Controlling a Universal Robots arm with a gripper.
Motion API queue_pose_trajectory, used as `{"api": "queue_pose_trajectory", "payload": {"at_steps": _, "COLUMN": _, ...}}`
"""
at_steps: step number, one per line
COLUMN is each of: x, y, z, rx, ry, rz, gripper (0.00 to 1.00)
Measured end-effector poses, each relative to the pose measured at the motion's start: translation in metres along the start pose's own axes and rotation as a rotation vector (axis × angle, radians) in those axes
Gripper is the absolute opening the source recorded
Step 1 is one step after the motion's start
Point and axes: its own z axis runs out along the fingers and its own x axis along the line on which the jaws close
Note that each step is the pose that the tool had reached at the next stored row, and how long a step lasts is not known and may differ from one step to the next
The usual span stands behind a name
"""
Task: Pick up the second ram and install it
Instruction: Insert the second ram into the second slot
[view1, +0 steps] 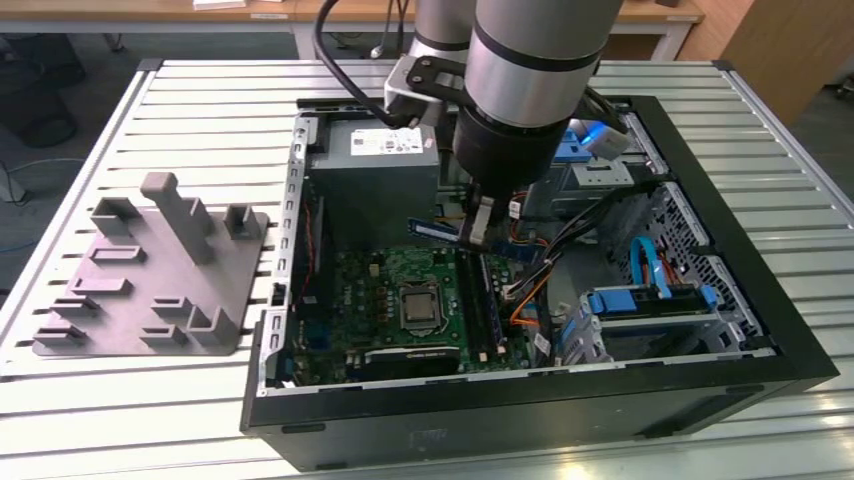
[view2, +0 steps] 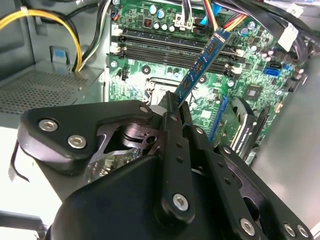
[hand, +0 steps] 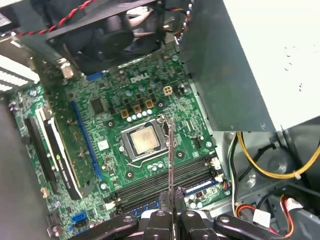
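Dark blue-green laminate, thin and flat, with a row of small chips down its face: that is the second ram (view2: 201, 66), and I have it pinched near its middle in the gripper (view2: 172, 102). The black metal fingers are closed tight on it. In the first wrist view the second ram (hand: 171, 150) shows edge-on as a bare sliver rising from the gripper (hand: 172, 215).

It hangs above the motherboard (view1: 380, 285), tilted rather than square to it, inside the open black steel case (view1: 534, 405). In the exterior view the black gripper covers only part of the stick, and a long blue stretch of the second ram (view1: 430, 229) pokes out beside the gripper (view1: 477, 228).

Long black plastic slots (view2: 165, 47) run along one edge of the motherboard. The stick's far end seems to hang clear of them, though from this angle I cannot be sure. The glossy green board carries a square metal processor socket (hand: 142, 141) near its middle. Well apart from the motherboard, outside the case, a matte grey block (view1: 147, 270) with upright posts sits on the slatted table (view1: 200, 85).
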Motion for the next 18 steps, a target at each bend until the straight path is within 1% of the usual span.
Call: {"api": "queue_pose_trajectory", "payload": {"at_steps": 18, "x": 0.0000, "y": 0.0000, "z": 0.0007, "rx": 0.0094, "ry": -0.0109, "rz": 0.208, "gripper": 0.14}}
